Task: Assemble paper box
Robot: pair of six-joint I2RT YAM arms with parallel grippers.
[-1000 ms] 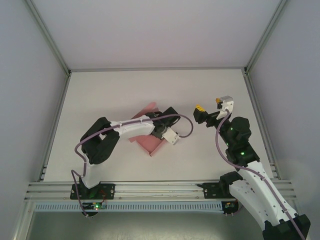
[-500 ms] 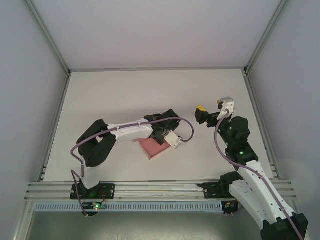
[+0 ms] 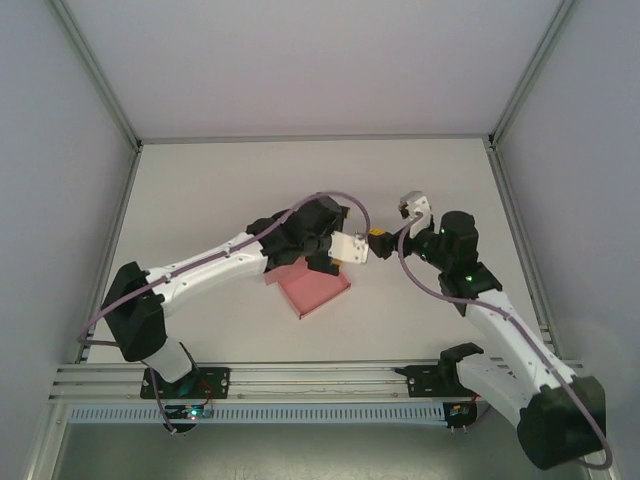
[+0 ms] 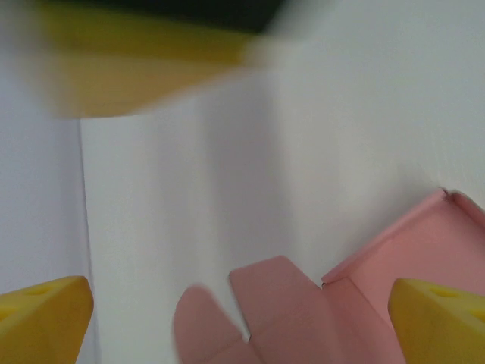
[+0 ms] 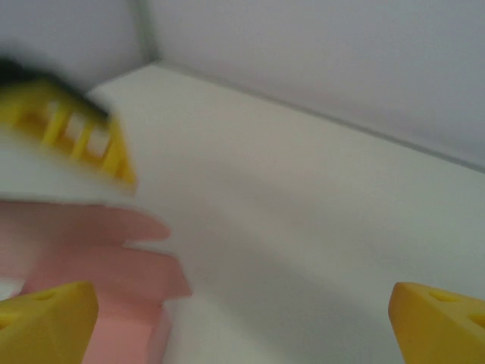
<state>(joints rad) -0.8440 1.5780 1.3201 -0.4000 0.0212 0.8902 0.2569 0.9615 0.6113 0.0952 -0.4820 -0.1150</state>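
The paper box is a partly folded pink card lying on the table's middle. In the left wrist view its rounded flaps and a raised side wall lie just ahead of my left gripper, which is open with nothing between its yellow fingertips. From above, the left gripper hovers at the box's far right corner. My right gripper is open too and faces it from the right, nearly touching. The right wrist view has the box at the lower left and the right gripper over bare table.
The white table is enclosed by grey walls and a metal frame along the near edge. The left gripper's blurred yellow finger crosses the right wrist view; the right gripper's blurred finger crosses the left wrist view.
The left arm has lifted its gripper higher above the box. The right arm has swung left and down towards the box, so both grippers now meet at its far right corner.
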